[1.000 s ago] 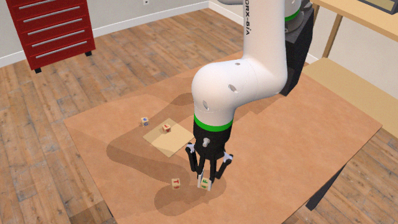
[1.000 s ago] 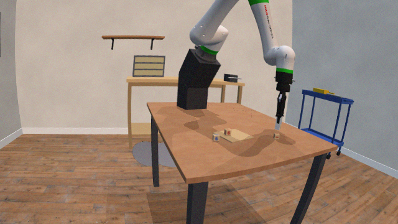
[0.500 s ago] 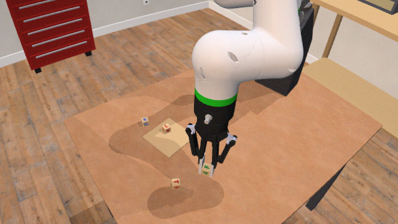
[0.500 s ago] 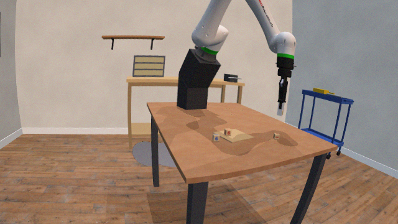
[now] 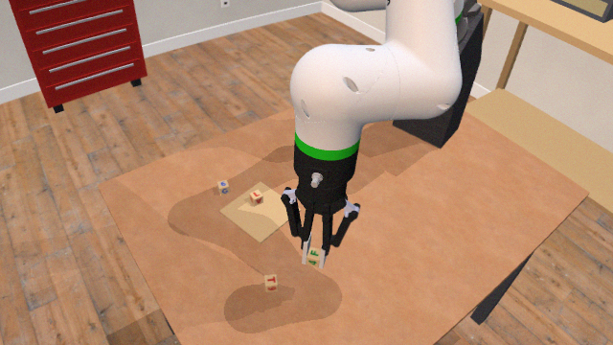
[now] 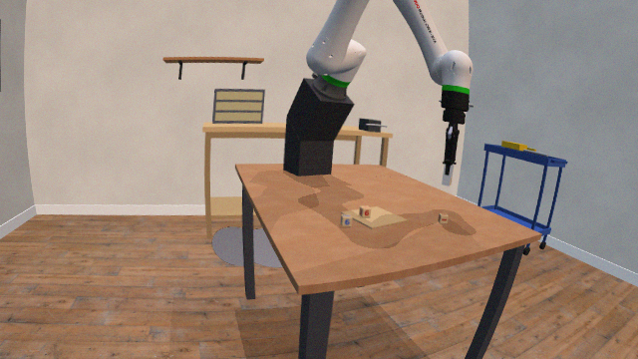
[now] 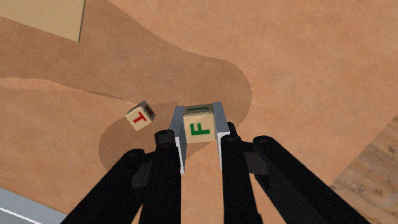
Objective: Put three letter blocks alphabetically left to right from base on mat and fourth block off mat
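the hand (image 5: 314, 255) (image 6: 447, 178) (image 7: 199, 117) hides its f block (image 5: 314, 257) (image 7: 199, 128) in exterior view.

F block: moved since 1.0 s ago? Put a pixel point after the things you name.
Yes: in the top view, the F block (image 5: 314, 257) (image 7: 199, 128) has gone up, away from the tabletop (image 5: 407, 230) (image 6: 399, 259) (image 7: 310, 60), held in the gripper (image 5: 314, 256) (image 6: 447, 180) (image 7: 199, 117).
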You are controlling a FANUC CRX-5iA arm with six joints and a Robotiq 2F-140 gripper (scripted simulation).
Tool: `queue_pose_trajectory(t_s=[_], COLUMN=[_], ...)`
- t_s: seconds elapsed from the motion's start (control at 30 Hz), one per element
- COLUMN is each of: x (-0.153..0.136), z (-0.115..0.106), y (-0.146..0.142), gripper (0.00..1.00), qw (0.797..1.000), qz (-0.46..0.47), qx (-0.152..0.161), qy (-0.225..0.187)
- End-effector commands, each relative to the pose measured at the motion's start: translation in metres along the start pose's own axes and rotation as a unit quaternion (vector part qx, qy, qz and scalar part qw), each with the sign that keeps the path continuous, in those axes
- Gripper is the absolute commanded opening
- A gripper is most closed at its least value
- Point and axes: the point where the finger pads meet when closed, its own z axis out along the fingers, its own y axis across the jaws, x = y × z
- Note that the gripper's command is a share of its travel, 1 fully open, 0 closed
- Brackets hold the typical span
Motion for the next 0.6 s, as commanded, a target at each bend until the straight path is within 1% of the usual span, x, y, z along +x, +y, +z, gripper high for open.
queue_pose_trajectory(t_s=[0.0, 0.07, 0.3, 0.33, 0.4, 0.47, 0.57], x=[0.016, 0.03, 0.062, 0.066, 0.066, 0.082, 0.094], z=[0.002, 0.003, 0.004, 0.004, 0.004, 0.003, 0.002], y=[-0.019, -0.034, -0.069, -0.073, -0.073, -0.089, -0.1], gripper=[0.13, 0.13, 0.13, 0.13, 0.13, 0.13, 0.13], qw=[0.999, 0.996, 0.983, 0.98, 0.98, 0.969, 0.96], qz=[-0.048, -0.089, -0.186, -0.199, -0.199, -0.245, -0.28], qx=[-0.004, -0.006, -0.009, -0.01, -0.01, -0.01, -0.01], qy=[0.005, 0.007, 0.009, 0.009, 0.009, 0.007, 0.006])
